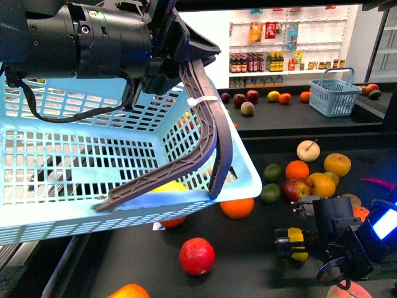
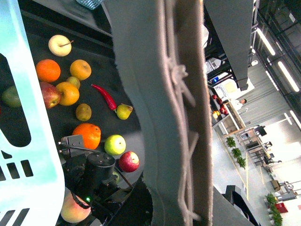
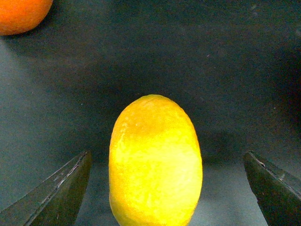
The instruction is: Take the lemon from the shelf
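The lemon (image 3: 155, 162) lies on the dark surface of the shelf (image 1: 248, 254), standing between the fingers of the right end effector (image 3: 167, 157). That end effector is spread wide, with clear gaps on both sides, and has hold of nothing. By my reading the approach is done, while the closing and the lift off the shelf are not yet done. An orange (image 3: 21, 14) sits well apart from the lemon, and a red fruit (image 1: 197, 256) lies loose nearby. Closer to the camera, the left end effector (image 1: 185, 59) looks clamped on the grey handle (image 1: 214, 133) of a light blue basket (image 1: 74, 161), which hangs tilted above the surface. A yellow shape shows at the basket's lower wall, but I cannot tell whether it is inside or underneath. Beyond lies a cluster of mixed fruit (image 1: 316, 180). On the rear tier stands a small basket (image 1: 335, 96) whose contents are hidden.
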`<move>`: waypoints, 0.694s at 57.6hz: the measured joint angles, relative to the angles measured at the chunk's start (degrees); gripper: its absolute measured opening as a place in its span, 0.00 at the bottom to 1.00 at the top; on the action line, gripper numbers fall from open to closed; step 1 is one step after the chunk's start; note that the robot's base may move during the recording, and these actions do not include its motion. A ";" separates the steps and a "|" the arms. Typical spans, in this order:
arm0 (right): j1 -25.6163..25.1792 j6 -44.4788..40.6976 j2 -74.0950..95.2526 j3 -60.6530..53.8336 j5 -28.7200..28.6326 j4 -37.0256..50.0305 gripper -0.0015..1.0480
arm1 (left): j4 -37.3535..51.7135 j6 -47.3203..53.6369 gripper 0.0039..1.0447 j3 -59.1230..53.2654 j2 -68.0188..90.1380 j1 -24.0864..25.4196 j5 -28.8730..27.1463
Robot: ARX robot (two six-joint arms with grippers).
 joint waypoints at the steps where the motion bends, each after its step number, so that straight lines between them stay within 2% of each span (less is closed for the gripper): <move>1: 0.00 0.17 0.15 0.20 -0.20 -0.17 0.93 | 0.00 0.00 0.08 0.00 0.00 0.00 -0.02; 15: 0.00 0.87 1.77 2.01 -0.35 -2.47 0.92 | 0.00 0.00 0.08 0.00 0.00 0.00 -0.04; 27: -0.20 1.53 2.29 2.32 0.00 -1.92 0.53 | 0.00 0.00 0.08 0.00 0.00 0.00 0.00; 33: -0.24 2.14 2.16 1.88 0.00 -1.14 0.45 | 0.00 0.02 0.08 0.00 0.00 0.00 -0.04; 40: -0.31 2.97 0.72 -0.35 -0.28 0.07 0.43 | 0.00 0.02 0.08 0.00 0.00 0.00 -0.04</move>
